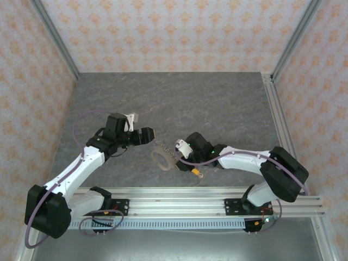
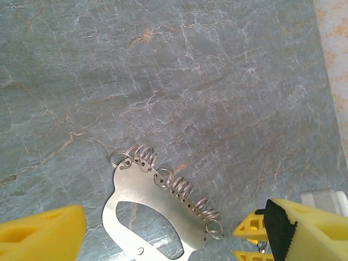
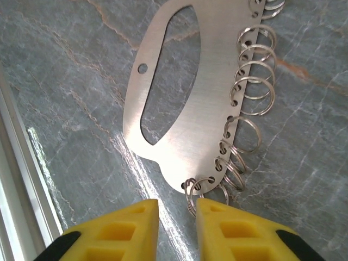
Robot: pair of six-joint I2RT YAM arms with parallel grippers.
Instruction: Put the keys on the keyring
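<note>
We see the left gripper [image 2: 168,231] spread wide, its yellow foam fingers [image 2: 43,234] far apart and grasping nothing. Between them and just ahead lies the keyring [image 2: 136,190], a flat silvery metal plate with an oval cut-out. A row of small wire split rings [image 2: 179,187] is threaded through holes along the edge farther from this hand. The plate rests flat on the grey marbled table [image 1: 217,103] and is apart from both left fingers.

From the opposite side, the right gripper [image 3: 177,217] faces the narrow end of the same plate. Its yellow fingers [image 3: 119,234] are drawn nearly together, with only a slim gap between them. The last split ring [image 3: 191,193] hangs off the plate's tip right at the mouth of that gap, close against the finger on the ring side. The jaws are not pinching that ring.

In the overhead view the two grippers point at each other, with the plate between them. The tiny key [image 1: 194,172], with its yellow-orange head and short silvery blade, lies behind the right gripper, close by its fingers. It is clear of the fingers and apart from the plate.
</note>
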